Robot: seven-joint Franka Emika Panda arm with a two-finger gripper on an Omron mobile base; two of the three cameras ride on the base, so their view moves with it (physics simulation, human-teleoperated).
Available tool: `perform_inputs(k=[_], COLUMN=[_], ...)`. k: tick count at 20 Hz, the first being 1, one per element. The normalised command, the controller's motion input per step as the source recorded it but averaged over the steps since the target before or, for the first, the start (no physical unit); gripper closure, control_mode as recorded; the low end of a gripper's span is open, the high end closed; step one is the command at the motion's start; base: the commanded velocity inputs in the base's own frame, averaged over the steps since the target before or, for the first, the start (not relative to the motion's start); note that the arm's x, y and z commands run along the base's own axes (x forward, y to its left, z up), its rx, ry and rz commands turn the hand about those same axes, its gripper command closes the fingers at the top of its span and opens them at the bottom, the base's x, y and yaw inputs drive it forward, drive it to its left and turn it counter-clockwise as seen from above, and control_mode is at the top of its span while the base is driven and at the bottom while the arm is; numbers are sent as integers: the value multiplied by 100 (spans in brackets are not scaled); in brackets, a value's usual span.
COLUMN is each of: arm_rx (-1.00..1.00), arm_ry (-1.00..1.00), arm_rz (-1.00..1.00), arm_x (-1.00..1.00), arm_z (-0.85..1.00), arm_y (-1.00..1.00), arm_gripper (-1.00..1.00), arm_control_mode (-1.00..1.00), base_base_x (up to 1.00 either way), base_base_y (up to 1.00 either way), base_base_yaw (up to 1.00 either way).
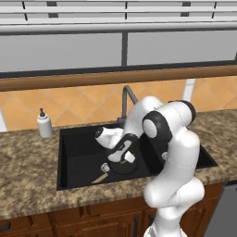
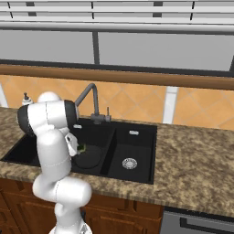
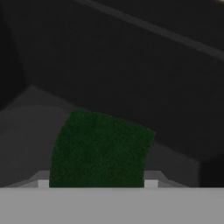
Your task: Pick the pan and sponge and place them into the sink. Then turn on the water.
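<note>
Sponge [image 3: 99,148] clenched between the pincer [image 3: 97,183] tips, low over the pan [image 2: 89,157] in the sink [image 2: 137,171]

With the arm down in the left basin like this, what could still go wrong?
1. The sponge sits between the gripper tips over the pan; released here it would likely land in the pan, not on the sink floor.
2. The arm is folded low under the faucet; lifting out carelessly could knock the spout.
3. No water runs yet; that step remains.
</note>
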Motion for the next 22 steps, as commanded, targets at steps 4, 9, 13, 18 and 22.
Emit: perform_inputs(k=[4,9,13,18,22], arm_rx=[-16,-5,-4,-8,-10], arm_ry=[-20,-8,-12,-18,-22], arm_rz=[-9,-14,-14,-11,-10], arm_x=[-17,0,0,-3,-16], arm_z=[-23,-57,-67,-59,-52], arm_y=[31,4,12,31,36], arm_gripper=[100,100,100,100,100], arm_control_mode=[-100,-100,-100,-100,-100], base_base_x=[0,0,0,0,0], base_base_y=[0,0,0,0,0], base_base_yaw=[0,0,0,0,0])
